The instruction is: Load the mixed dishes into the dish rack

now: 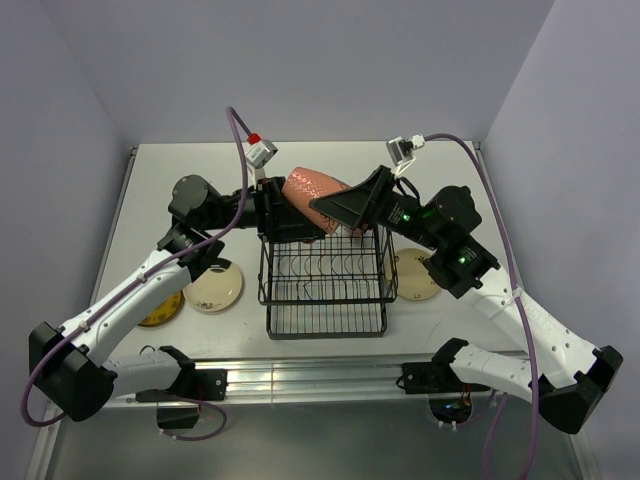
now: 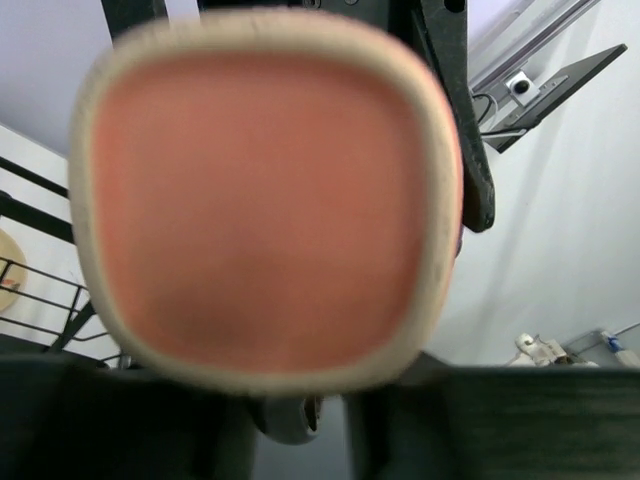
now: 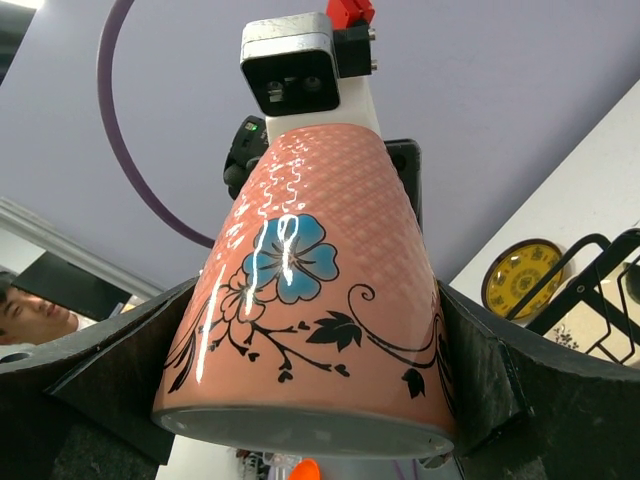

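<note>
Right end effector: I read it as clamped wide on the mug, with a finger pressed to each flank of the broad end.
Left end effector: at the mug's narrow end. I cannot tell whether its fingers bear on it, because the mug's blurred pink face fills that wrist view.
Mug: in the air, on its side, between the two end effectors and over the rack's far edge.
Rack: mid-counter, below the mug. I see no dish in its slots.
Cream plates: left plate flat on the counter, left of the rack. Right plate is on the other side, partly under the right arm.
Yellow plate: flat, just beside the left plate, half covered by the left arm.
Done: nothing loaded, by my judgement. The mug is the first piece in hand.
Left: mug, three plates, bowl.
Hidden: the bowl is mostly behind the end effectors and the mug's handle is not seen. I cannot say whether the face toward the left camera is base or mouth. The rack's far edge is partly behind the end effectors.
</note>
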Controlling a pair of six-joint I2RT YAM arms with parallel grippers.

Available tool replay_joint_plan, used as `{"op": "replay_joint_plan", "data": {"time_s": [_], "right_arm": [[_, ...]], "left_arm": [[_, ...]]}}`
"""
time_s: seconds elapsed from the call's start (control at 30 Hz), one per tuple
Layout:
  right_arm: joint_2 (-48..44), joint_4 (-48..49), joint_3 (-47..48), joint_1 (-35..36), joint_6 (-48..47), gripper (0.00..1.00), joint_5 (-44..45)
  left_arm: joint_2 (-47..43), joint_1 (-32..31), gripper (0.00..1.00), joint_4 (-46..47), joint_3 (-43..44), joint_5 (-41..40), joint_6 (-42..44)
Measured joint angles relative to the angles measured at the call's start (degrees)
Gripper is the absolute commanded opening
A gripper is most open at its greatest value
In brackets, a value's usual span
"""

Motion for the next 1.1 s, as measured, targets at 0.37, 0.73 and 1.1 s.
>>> {"op": "replay_joint_plan", "data": {"time_s": [0.37, 0.73, 1.1], "right_arm": [[-0.1, 1.2, 0.0, 0.0, -0.2, 0.00, -0.1], [-0.1, 1.2, 0.0, 0.0, -1.0, 0.55, -0.8], [-2.5, -8.3, 1.2, -1.2, -6.8, 1.00, 2.6]], "left_arm": [[0.1, -0.2, 0.00, -2.5, 1.4, 0.4, 1.5], [-0.5, -0.2, 0.00, -3.3, 1.4, 0.5, 2.2], [-0.8, 3.7, 0.00, -5.1, 1.4, 2.3, 3.6]]}}
